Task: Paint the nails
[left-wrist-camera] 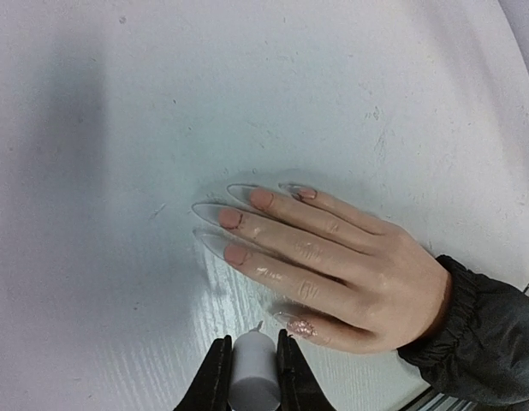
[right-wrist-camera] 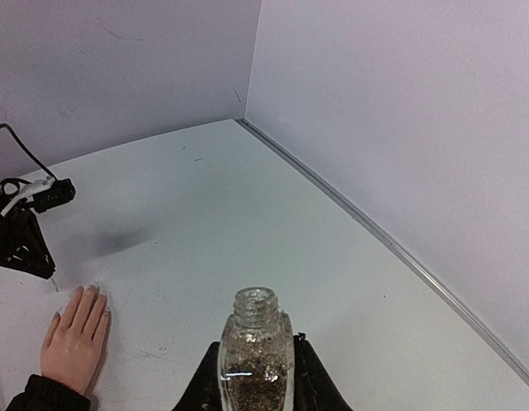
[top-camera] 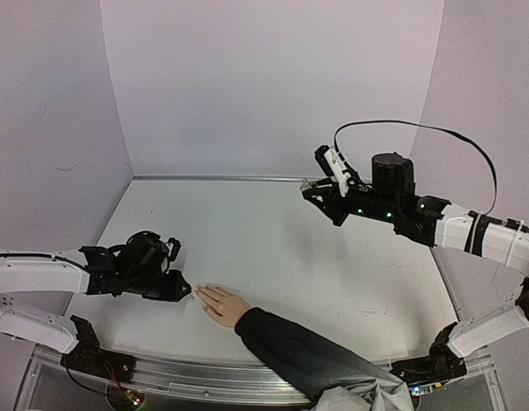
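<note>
A light-skinned hand (left-wrist-camera: 350,265) in a dark sleeve lies flat on the white table, fingers close together; it also shows in the top view (top-camera: 223,305). Its nails (left-wrist-camera: 215,211) are long, clear and pointed. The thumb nail (left-wrist-camera: 300,326) carries glitter. My left gripper (left-wrist-camera: 253,364) is shut on a white brush cap (left-wrist-camera: 254,372). The thin brush tip (left-wrist-camera: 259,326) points at the table just left of the thumb nail. My right gripper (right-wrist-camera: 254,390) is shut on an open clear glass bottle (right-wrist-camera: 254,347) of glitter polish, held high at the far right (top-camera: 320,192).
The dark sleeve (top-camera: 290,351) reaches in from the near edge. Pale walls close the table at the back and both sides, with a metal strip (right-wrist-camera: 376,231) along the base. My left arm (right-wrist-camera: 23,240) shows beside the hand in the right wrist view.
</note>
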You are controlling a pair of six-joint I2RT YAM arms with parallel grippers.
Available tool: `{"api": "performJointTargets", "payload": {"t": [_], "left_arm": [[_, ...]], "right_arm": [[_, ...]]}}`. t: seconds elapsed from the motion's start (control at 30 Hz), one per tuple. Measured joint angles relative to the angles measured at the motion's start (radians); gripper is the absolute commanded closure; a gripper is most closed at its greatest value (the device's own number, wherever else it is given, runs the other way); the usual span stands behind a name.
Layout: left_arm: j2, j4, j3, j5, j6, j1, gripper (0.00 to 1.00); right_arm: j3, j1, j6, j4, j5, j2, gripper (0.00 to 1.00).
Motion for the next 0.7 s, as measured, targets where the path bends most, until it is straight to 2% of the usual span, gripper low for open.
{"api": "performJointTargets", "payload": {"t": [0.2, 0.33, 0.5, 0.7], "left_arm": [[-0.214, -0.165, 0.03, -0.056, 0.019, 0.001, 1.0], [-0.288, -0.248, 0.137, -0.074, 0.104, 0.003, 1.0], [-0.253, -0.278, 0.402, -0.026, 0.272, 0.019, 1.0], [-0.11, -0.244, 0.666, 0.151, 0.423, 0.049, 1.0]], "right_arm": [[0.0, 0.0, 0.003, 0.004, -0.008, 0.0, 1.0], [0.0, 0.0, 0.011, 0.023, -0.018, 0.0, 1.0], [0.0, 0.0, 0.047, 0.071, -0.063, 0.008, 1.0], [0.0, 0.027, 0.107, 0.15, -0.109, 0.054, 1.0]]}}
